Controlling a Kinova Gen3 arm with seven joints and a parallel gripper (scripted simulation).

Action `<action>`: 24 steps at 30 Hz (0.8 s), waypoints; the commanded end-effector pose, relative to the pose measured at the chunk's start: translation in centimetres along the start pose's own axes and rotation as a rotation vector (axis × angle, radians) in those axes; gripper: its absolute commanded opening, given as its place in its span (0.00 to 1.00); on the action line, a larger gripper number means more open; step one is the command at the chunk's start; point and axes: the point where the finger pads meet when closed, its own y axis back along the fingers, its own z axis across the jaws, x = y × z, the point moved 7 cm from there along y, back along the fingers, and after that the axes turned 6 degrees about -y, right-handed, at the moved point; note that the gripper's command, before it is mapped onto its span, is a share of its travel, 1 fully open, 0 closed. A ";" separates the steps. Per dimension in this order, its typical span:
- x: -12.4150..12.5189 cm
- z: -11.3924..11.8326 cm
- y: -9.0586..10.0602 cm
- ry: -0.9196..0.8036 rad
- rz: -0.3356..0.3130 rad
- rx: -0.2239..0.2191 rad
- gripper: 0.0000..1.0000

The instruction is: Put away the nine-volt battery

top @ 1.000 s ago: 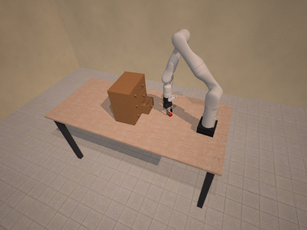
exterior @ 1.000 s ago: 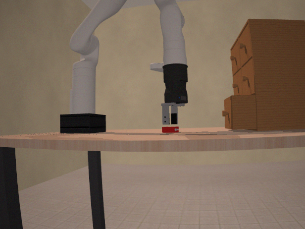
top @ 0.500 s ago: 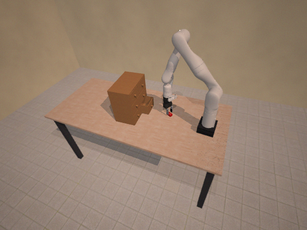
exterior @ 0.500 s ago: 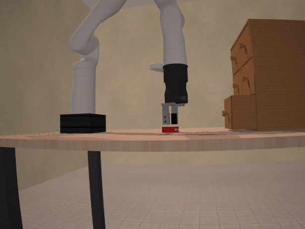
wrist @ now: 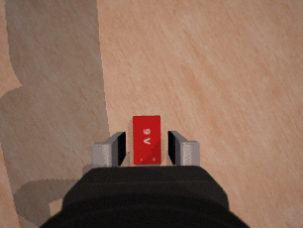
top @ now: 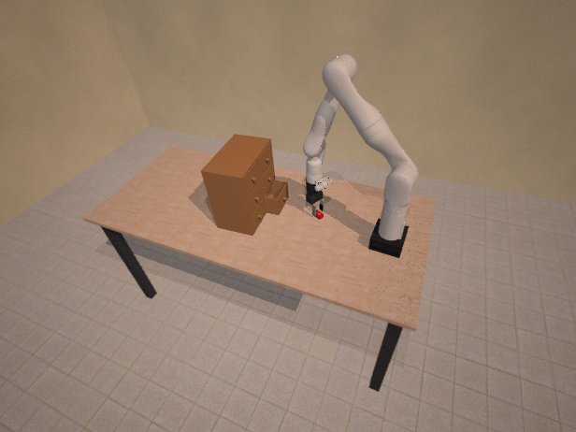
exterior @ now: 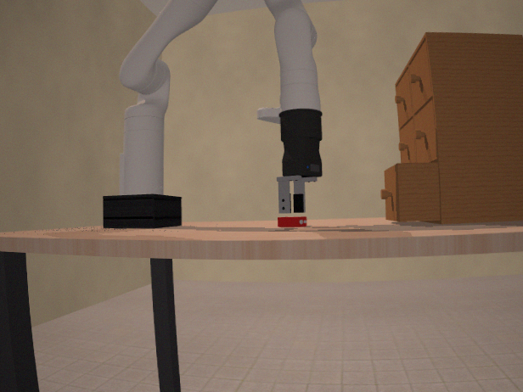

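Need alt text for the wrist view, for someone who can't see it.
Red nine-volt battery lying on a wood-grain table, between the gripper's open fingers, with a gap on each side. A shadow covers the table at left.

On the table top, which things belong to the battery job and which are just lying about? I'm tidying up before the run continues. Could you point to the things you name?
Part of the job:
- red nine-volt battery point(top: 319, 214) point(exterior: 291, 221) point(wrist: 147, 140)
- wooden chest point(top: 234, 196) point(exterior: 480, 127)
- its pulled-out bottom drawer point(top: 277, 205) point(exterior: 418, 192)
- gripper point(top: 318, 209) point(exterior: 291, 209) point(wrist: 147, 143)

Just lying about:
- nothing that I can see; the drawer's contents can't be made out
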 end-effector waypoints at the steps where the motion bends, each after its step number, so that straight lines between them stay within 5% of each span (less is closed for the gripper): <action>1: 0.0 0.0 0.0 0.000 -0.001 -0.001 0.81; 24: 0.0 0.0 -0.5 0.000 -0.001 -0.001 0.81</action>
